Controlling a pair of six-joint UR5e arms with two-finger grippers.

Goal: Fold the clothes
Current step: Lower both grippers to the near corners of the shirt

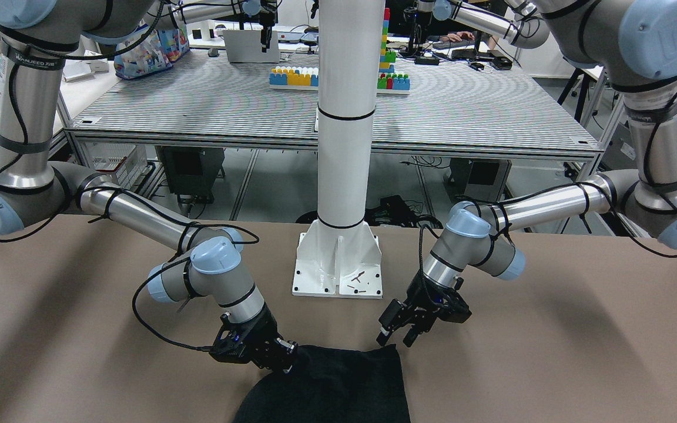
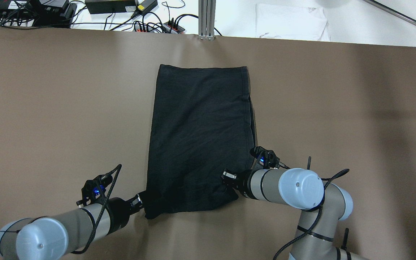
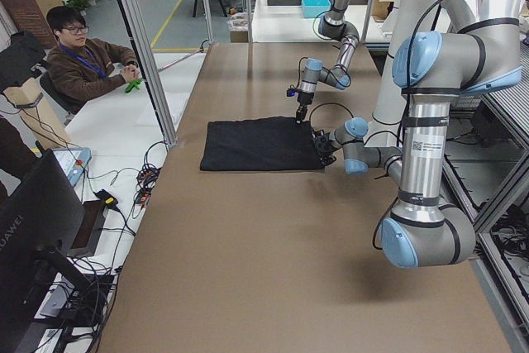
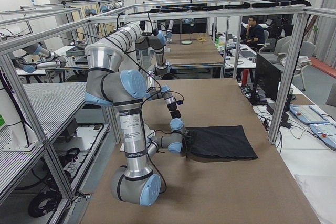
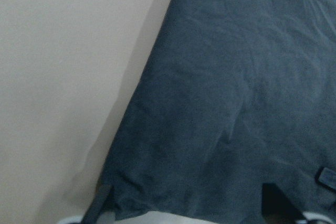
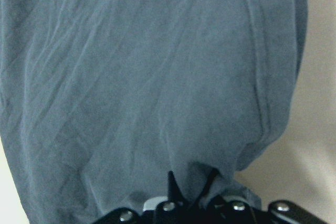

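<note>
Your white pillar (image 1: 344,147) stands behind; black garment (image 2: 200,133) flat on worktop (image 2: 67,108), right pincer (image 1: 285,355) pinching a corner, left pincer (image 1: 395,341) agape.

- The overhead view looks forward and down from behind the robot and takes in the middle of the brown tabletop (image 2: 49,108).
- The front-facing view looks down from the opposite edge, towards the white pillar (image 1: 344,117).
- Two side views look along the tabletop from its ends, set well back.
- Both wrist views sit very close over the black garment (image 5: 236,103), which all six views share.

"WANJEED" on band (image 1: 34,59), "HUAWEI" on monitor (image 3: 31,241)
</note>
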